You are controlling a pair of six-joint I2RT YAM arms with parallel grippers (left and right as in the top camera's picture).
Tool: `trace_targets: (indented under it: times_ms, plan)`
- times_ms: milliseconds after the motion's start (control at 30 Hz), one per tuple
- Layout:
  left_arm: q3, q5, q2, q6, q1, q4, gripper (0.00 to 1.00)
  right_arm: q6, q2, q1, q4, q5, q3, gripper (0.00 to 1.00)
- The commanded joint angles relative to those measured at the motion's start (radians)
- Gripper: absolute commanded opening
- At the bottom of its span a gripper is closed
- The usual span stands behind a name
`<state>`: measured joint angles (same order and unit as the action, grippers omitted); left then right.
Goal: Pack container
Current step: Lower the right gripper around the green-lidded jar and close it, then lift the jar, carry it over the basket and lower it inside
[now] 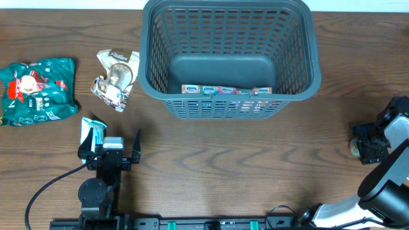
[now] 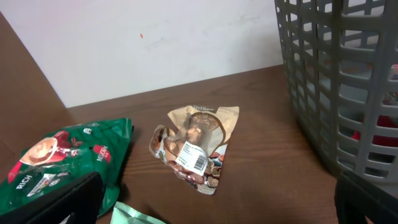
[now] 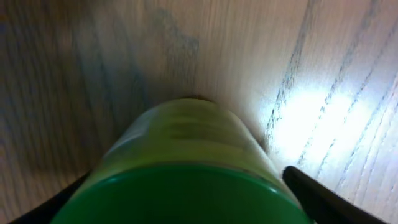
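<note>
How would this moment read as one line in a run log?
right jaws: around green-lidded jar | left jaws: open | basket: several packs inside

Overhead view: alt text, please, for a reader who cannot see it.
A dark grey slotted basket stands on a wooden table, small packs lining its near wall. To its left lie a green bag, a brown pouch and a teal pack by the open left gripper; the right gripper is at the right edge.

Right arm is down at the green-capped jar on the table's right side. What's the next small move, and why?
Probably close the right gripper on the green-capped jar: its fingers flank the jar on both sides, and I can't tell if they touch it. The basket has room.
</note>
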<state>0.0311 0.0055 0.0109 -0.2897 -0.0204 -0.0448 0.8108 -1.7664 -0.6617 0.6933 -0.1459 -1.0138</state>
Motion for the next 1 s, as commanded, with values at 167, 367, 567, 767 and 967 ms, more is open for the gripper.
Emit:
trace_targets:
  times_ms: [167,367,567,767,967]
  plan:
    - [-0.027,-0.001,-0.007,-0.013,0.006,-0.024,0.99,0.014,-0.053,-0.005,-0.010,-0.006,0.021,0.77]
    - [-0.027,-0.001,-0.007,-0.013,0.006,-0.024,0.98,0.014,-0.053,-0.005,-0.010,-0.006,0.021,0.12]
    - [-0.027,-0.001,-0.007,-0.013,0.006,-0.024,0.99,0.006,-0.053,-0.005,-0.008,-0.003,0.021,0.01]
    - [-0.027,-0.001,-0.007,-0.013,0.006,-0.024,0.99,-0.031,0.003,0.033,0.008,-0.012,-0.008,0.01]
    - [-0.027,-0.001,-0.007,-0.013,0.006,-0.024,0.99,-0.073,0.125,0.099,0.074,-0.048,-0.101,0.01]
